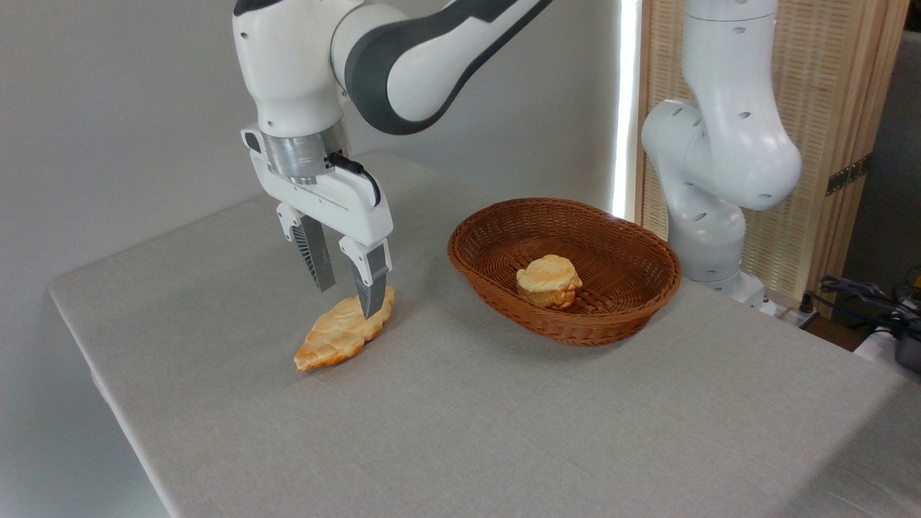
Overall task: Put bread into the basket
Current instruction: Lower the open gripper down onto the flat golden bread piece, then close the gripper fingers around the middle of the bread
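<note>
The bread (344, 332), a long golden-orange croissant shape with pale ridges, lies flat on the grey tablecloth, left of the basket. My gripper (349, 301) hangs open right over its far end. The near finger (370, 284) stands in front of the bread's upper right tip. The far finger sits behind it, its tip just above the bread's back edge. The brown oval wicker basket (651, 288) stands to the right, about a hand's width from the bread.
A small round bun (549, 281) sits inside the basket. The arm's white base (709, 216) rises behind the basket at the table's right rear. Cables and gear (874, 302) lie off the table's right edge. The table's left edge (93, 360) is near the bread.
</note>
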You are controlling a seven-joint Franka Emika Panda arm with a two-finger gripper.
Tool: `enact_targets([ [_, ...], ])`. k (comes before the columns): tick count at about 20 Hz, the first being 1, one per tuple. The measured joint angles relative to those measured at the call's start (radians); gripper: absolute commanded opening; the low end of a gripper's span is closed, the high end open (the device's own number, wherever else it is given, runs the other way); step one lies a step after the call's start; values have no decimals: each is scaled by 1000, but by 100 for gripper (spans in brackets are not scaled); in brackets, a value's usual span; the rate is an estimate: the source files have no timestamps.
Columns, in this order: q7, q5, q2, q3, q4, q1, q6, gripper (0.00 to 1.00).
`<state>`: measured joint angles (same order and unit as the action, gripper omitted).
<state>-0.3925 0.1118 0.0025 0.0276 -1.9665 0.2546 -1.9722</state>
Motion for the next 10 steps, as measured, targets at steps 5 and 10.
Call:
enact_targets([
  [5,6,1,10,0,-28,13,-48,100],
  [10,6,1,53,1,-30,32,-110,100],
])
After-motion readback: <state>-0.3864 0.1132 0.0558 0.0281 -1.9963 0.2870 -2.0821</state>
